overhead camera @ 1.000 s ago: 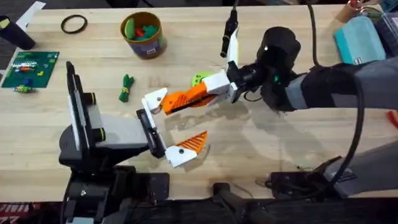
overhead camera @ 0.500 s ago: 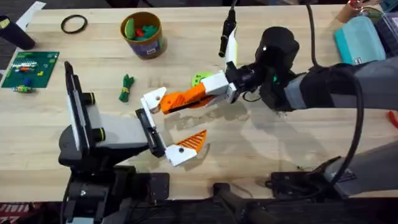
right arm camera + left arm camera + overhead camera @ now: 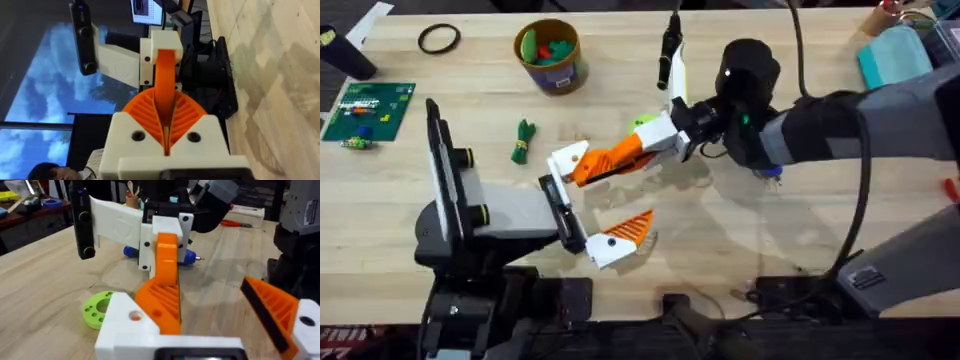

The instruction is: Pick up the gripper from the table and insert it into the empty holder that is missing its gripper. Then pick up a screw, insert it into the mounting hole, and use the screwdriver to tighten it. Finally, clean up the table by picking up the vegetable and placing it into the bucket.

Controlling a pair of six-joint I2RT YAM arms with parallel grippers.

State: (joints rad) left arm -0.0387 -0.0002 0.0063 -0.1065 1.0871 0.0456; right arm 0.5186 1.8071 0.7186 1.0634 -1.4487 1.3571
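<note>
the gripper (image 3: 582,160), a white finger with an orange ribbed tip, is held clamped between the orange pads of the right gripper (image 3: 620,155) and is presented with its white base just beside the upper end of the holder (image 3: 563,208), the black bracket plate at the front of the grey arm body. in the overhead view the base is seen close to the bracket, but whether it is seated cannot be told; insertion is judged to be in progress and not confirmed. a second white and orange finger (image 3: 620,236) is seen already mounted at the lower end of the holder. the left gripper is seen wide open. the remaining steps are judged as not yet done: no screw is seen in a mounting hole, and the screwdriver (image 3: 187,256) is seen lying on the table (image 3: 800,210) behind the held finger, untouched. the vegetable (image 3: 523,140) is lying on the table, well apart from the bucket (image 3: 552,57), which stands toward the far edge with coloured pieces inside. a lime-green disc (image 3: 97,309) is lying on the table beneath the held finger.
</note>
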